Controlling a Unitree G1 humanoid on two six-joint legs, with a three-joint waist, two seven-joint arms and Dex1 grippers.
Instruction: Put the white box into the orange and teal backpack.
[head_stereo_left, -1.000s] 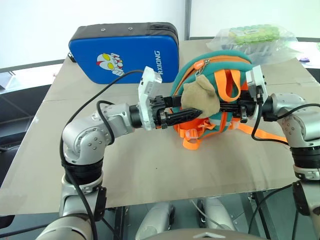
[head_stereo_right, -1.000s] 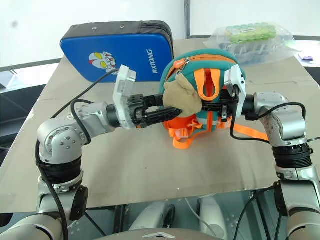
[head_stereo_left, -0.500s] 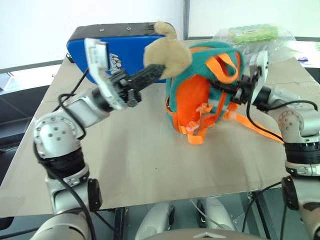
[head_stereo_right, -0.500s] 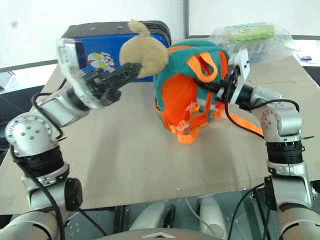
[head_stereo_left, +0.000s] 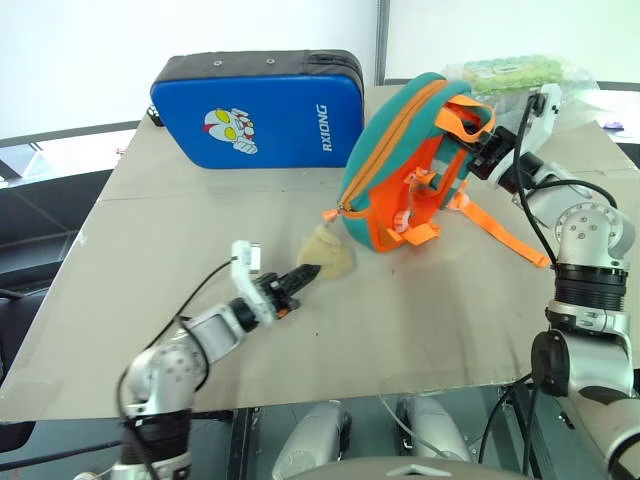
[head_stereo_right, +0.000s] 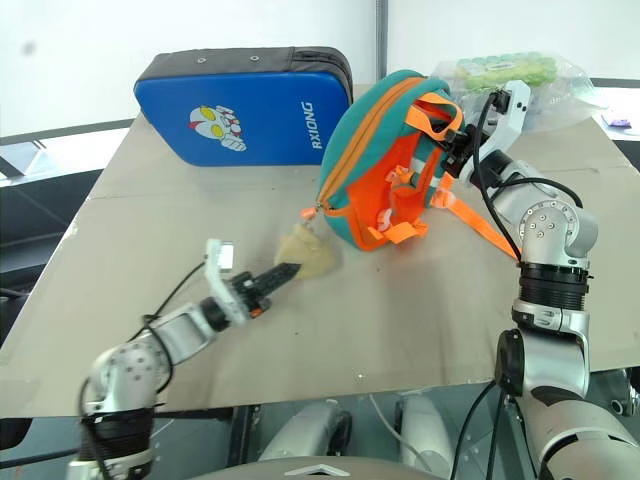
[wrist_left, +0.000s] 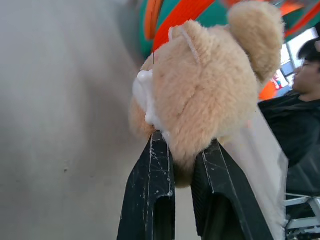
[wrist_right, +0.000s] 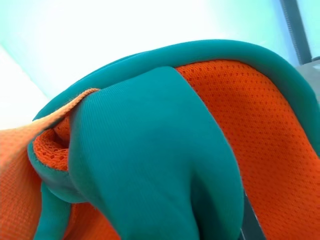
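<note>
The orange and teal backpack (head_stereo_left: 385, 165) hangs tilted over the middle of the table, its lower edge near the tabletop. My right gripper (head_stereo_left: 483, 152) is shut on its teal fabric edge beside the orange top handle at the upper right; teal and orange fabric (wrist_right: 150, 150) sits right against that wrist's camera. The tan plush toy (head_stereo_left: 328, 256) attached to the backpack is held just above the table in front of it. My left gripper (head_stereo_left: 306, 271) is low over the table and shut on the toy, the black fingers (wrist_left: 152, 190) pinching its fur. The white box is out of view.
A large blue padded case (head_stereo_left: 255, 105) stands at the back left of the table (head_stereo_left: 450, 320). A clear bag of green items (head_stereo_left: 520, 72) lies at the back right. A person in a dark jacket (wrist_left: 300, 115) shows beyond the table in the left wrist view.
My left gripper has dropped from high beside the backpack down to just above the tabletop, taking the plush toy with it. The backpack has tipped back and to the right with my right gripper.
</note>
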